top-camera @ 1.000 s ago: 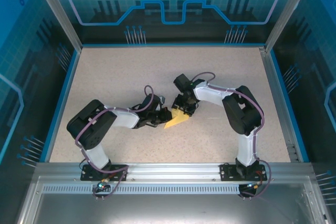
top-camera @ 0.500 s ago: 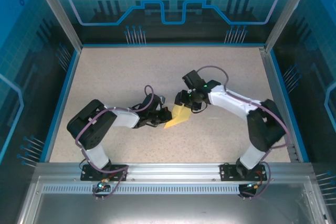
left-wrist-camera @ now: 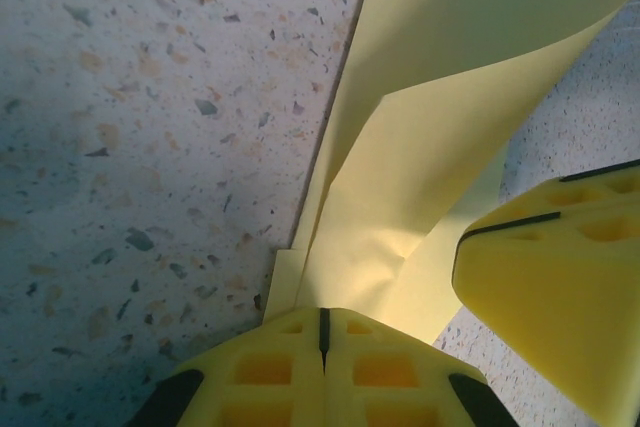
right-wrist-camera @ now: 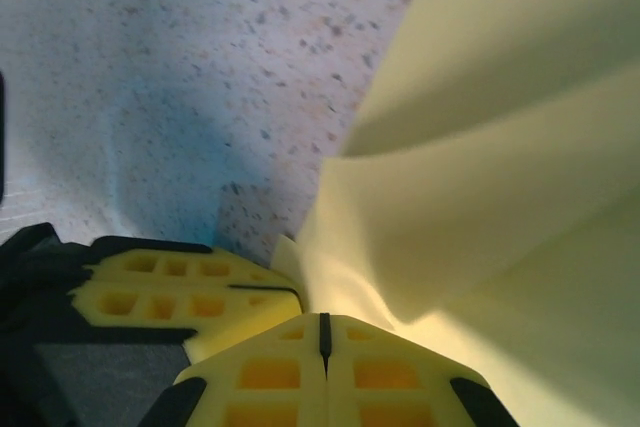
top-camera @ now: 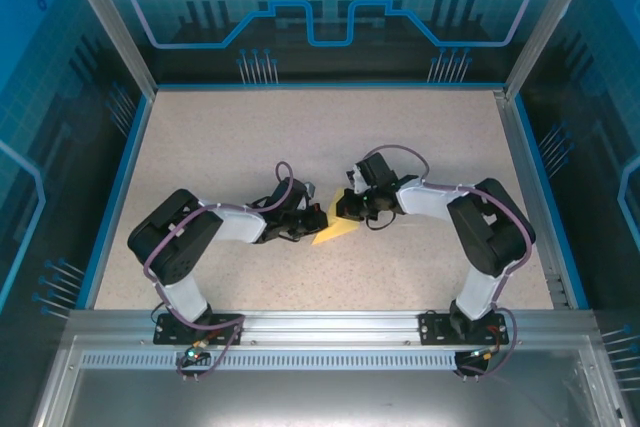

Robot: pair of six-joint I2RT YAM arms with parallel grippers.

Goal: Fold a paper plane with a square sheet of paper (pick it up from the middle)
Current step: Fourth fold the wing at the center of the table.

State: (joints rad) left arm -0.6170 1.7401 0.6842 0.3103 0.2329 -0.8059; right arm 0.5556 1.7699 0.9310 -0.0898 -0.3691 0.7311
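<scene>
The pale-yellow sheet of paper (top-camera: 336, 229) lies about in the middle of the speckled bench (top-camera: 210, 147), between the two hands. Seen from above it is partly folded and has a pointed shape, with the tip toward the near-left.

The left hand (top-camera: 311, 219) reaches the sheet from the left side. In the left wrist view its yellow fingers (left-wrist-camera: 270, 372) are pressed together so that only a thin dark seam stays between them, and the near edge of the paper runs in under their tips — the hand pinches the sheet. One layer of the paper stands up from the bench and curls over at the top.

The right hand (top-camera: 348, 211) meets the sheet at its far-right edge. In its own wrist view the two fingers are also pressed together and the paper comes right down to the seam — it pinches the sheet as well. The fingers of the two hands are just beside each other, low over the bench.
</scene>
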